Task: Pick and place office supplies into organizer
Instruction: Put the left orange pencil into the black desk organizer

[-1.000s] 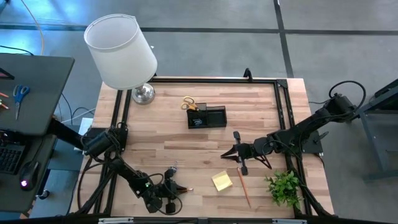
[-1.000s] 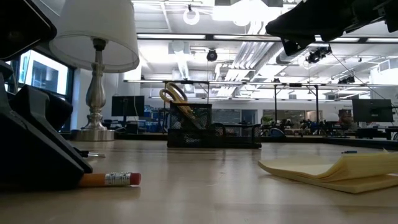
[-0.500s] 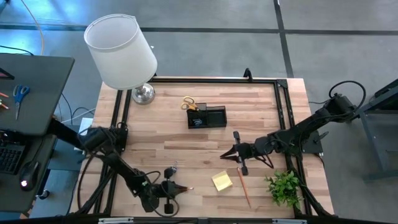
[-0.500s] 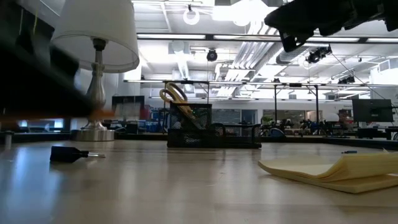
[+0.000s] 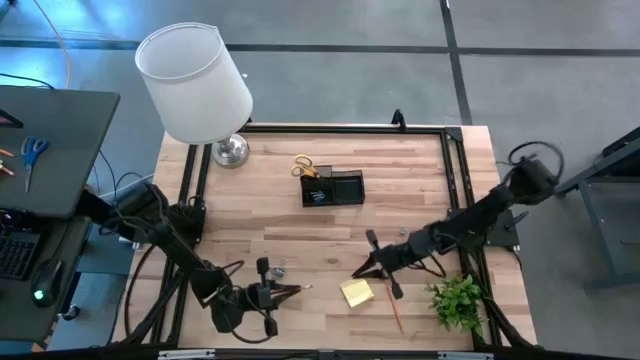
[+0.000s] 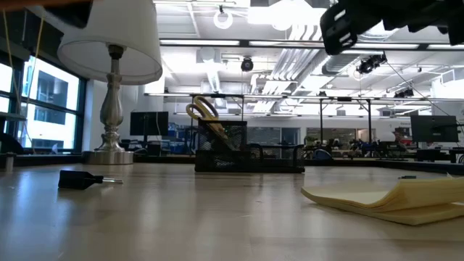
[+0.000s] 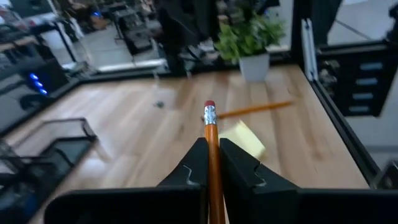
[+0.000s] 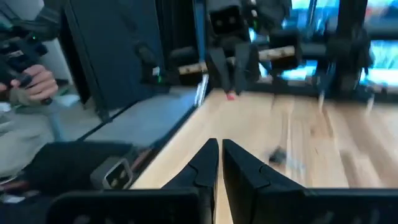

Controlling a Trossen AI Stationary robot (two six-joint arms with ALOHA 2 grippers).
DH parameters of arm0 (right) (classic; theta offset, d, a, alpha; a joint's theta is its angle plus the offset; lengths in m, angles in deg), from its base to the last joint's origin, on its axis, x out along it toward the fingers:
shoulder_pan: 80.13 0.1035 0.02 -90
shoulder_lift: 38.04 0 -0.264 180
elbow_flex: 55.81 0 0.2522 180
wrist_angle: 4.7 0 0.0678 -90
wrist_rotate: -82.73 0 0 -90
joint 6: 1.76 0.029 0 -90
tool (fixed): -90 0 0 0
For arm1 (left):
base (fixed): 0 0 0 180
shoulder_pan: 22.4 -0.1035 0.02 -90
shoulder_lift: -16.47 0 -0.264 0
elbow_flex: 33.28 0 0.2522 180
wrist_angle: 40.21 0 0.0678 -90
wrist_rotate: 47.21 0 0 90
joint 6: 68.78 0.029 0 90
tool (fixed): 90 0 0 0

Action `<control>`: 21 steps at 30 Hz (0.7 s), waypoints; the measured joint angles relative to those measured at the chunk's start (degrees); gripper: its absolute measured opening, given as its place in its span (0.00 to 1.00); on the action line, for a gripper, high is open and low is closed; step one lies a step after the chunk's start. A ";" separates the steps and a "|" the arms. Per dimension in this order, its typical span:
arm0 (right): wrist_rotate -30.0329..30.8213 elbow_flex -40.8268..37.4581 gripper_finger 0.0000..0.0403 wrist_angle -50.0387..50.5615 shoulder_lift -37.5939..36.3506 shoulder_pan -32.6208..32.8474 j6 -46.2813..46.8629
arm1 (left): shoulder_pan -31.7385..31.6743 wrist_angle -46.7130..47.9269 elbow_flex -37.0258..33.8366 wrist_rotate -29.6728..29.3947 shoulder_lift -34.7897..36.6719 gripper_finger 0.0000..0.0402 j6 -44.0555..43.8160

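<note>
My left gripper (image 5: 283, 291) hovers over the table's near-left part, shut on an orange pencil (image 7: 211, 134) with a red eraser tip. My right gripper (image 5: 357, 272) is shut and empty, just beyond the yellow sticky-note pad (image 5: 357, 292), which lies flat on the table. A second orange pencil (image 5: 392, 300) lies beside the pad. The black organizer (image 5: 333, 188) stands mid-table, with yellow-handled scissors (image 5: 303, 168) sticking out of its left compartment, handles up. A small black binder clip (image 6: 76, 178) rests on the wood. My left gripper pinches the orange pencil between its two fingers (image 7: 239, 169). The fingers lie along the pencil, and its eraser end (image 7: 209, 107) sticks out past the fingertips toward the table's right. The pencil is lifted clear of the table and roughly level.
A white-shaded lamp (image 5: 195, 85) stands at the far-left corner and a small green plant (image 5: 458, 300) at the near-right one. Bare wood lies between the organizer and the grippers. A side desk (image 5: 45, 150) with blue scissors sits left of the table.
My left gripper has risen with the pencil, which lay on the table a second ago and is now lifted clear, out of the low view's table level. My right gripper has moved toward the near edge, closer to the sticky-note pad.
</note>
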 joint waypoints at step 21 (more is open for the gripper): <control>4.86 16.14 0.44 -21.96 17.49 0.11 -17.94 | -4.42 -19.42 0.09 6.26 2.45 0.02 13.64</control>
